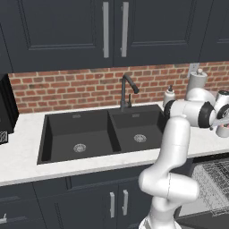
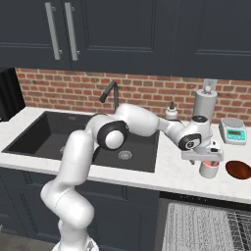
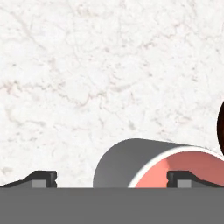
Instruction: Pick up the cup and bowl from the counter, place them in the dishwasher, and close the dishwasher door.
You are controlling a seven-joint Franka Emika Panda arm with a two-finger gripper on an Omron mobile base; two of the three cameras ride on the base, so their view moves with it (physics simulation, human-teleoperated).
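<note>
Landmark: black double sink (image 2: 78, 139), set into the counter (image 2: 181, 174).

Cup (image 2: 209, 168): grey outside, salmon-pink inside, upright on the counter, well to the right of the sink, close to the front edge. In the hand view the cup (image 3: 144, 164) rises at the bottom; one finger tip (image 3: 186, 178) stands over its pink interior, the other is on the far side of its wall, apart from it.

Gripper (image 2: 208, 161): directly above the cup, pointing down. Fingers spread wide, straddling one wall of the cup, not closed on it.

Bowl (image 2: 238, 169): dark brown, on the counter, just right of the cup, further from the sink.

Dishwasher (image 2: 206, 228): under the counter, below and to the right of the sink; door down, grey wire rack (image 1: 214, 183) showing.

Also on the counter beyond the sink's right end: soap bottle (image 2: 171, 111), paper towel roll (image 2: 204, 103), small scale (image 2: 233, 130).
</note>
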